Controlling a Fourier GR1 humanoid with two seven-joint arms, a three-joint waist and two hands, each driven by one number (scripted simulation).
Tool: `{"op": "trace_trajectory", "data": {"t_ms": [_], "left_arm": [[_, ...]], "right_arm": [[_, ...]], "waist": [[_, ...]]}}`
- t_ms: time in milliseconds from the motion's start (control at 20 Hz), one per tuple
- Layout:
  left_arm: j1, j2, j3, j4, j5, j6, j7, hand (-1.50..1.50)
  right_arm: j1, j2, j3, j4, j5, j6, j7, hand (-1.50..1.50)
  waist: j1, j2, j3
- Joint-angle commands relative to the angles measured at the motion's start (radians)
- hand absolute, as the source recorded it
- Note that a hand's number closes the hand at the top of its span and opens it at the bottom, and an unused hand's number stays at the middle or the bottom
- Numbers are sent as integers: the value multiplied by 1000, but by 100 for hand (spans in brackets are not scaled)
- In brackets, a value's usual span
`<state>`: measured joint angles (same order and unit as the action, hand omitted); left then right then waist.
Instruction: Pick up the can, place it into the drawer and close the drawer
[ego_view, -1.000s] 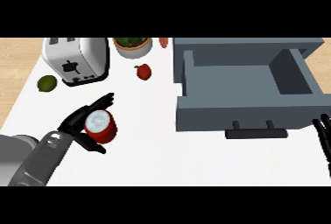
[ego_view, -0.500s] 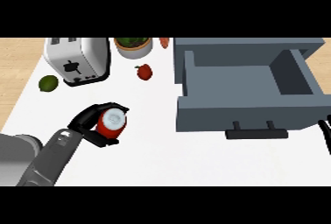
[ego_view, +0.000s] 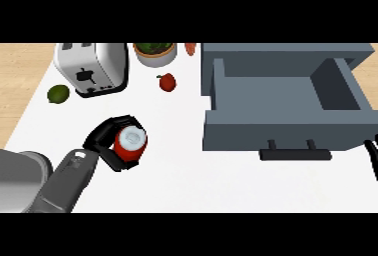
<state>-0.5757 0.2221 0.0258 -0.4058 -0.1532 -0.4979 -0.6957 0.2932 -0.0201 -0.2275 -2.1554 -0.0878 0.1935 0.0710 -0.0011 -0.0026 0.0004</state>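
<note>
Red can (ego_view: 131, 144) with white top in black left hand (ego_view: 105, 142), grey drawer (ego_view: 284, 102) to its right, white toaster (ego_view: 91, 68), green lime (ego_view: 58, 93), red fruit (ego_view: 168, 82) beyond it

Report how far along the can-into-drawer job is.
Done: the left hand has its fingers curled round the red can. In hand: the can is at the counter's left, apart from the open grey drawer. Left: carry it over, set it inside, push the drawer shut.
</note>
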Motion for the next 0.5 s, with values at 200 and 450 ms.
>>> {"op": "trace_trajectory", "data": {"t_ms": [200,450], "left_arm": [[44,8,298,-13,232,377,55,150],[108,-85,247,-271,252,444,151,150]], "right_arm": [[34,15,-5,-39,2,-10,8,-150],[68,0,-40,-82,-48,20,30,-150]], "waist": [[19,-6,1],[12,-6,1]]}}
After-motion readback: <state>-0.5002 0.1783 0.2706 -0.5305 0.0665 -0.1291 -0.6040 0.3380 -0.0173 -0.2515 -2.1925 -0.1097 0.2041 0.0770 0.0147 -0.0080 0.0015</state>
